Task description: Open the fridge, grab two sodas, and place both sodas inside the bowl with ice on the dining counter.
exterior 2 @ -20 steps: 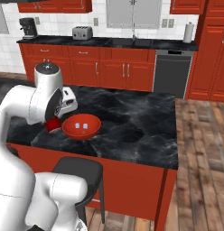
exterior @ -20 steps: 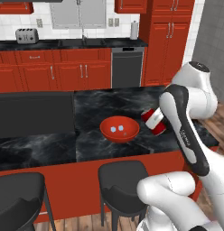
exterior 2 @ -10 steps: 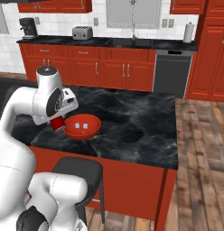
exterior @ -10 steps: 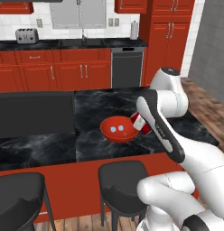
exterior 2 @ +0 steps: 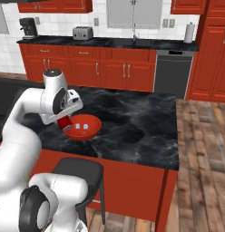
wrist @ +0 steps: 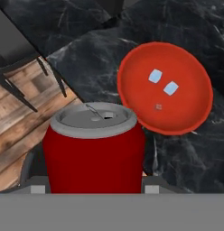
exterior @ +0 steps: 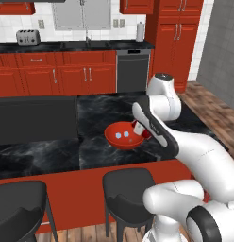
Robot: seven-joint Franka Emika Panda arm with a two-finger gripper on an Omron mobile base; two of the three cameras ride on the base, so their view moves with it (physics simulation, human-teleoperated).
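Observation:
My gripper (exterior: 139,126) is shut on a red soda can with a silver top (wrist: 93,151), held just above the right rim of the bowl with ice (exterior: 122,136). From the right base view the can (exterior 2: 65,123) hangs at the bowl's (exterior 2: 84,129) left edge. The hand view looks down past the can at the shallow red bowl (wrist: 165,88) holding two white ice cubes (wrist: 155,76). The bowl rests on the dining counter (exterior: 97,111), a black veined marble top with red sides. The fridge is out of view.
Two dark stools (exterior: 128,189) (exterior: 20,203) stand at the counter's near side over wood floor. A dark flat panel (exterior: 36,118) covers the counter's left part. Red cabinets, a dishwasher (exterior: 133,71) and a toaster (exterior: 27,37) line the back wall.
The arm has swung the red can from the right of the bowl to the bowl's rim. The grip on the can has stayed the same.

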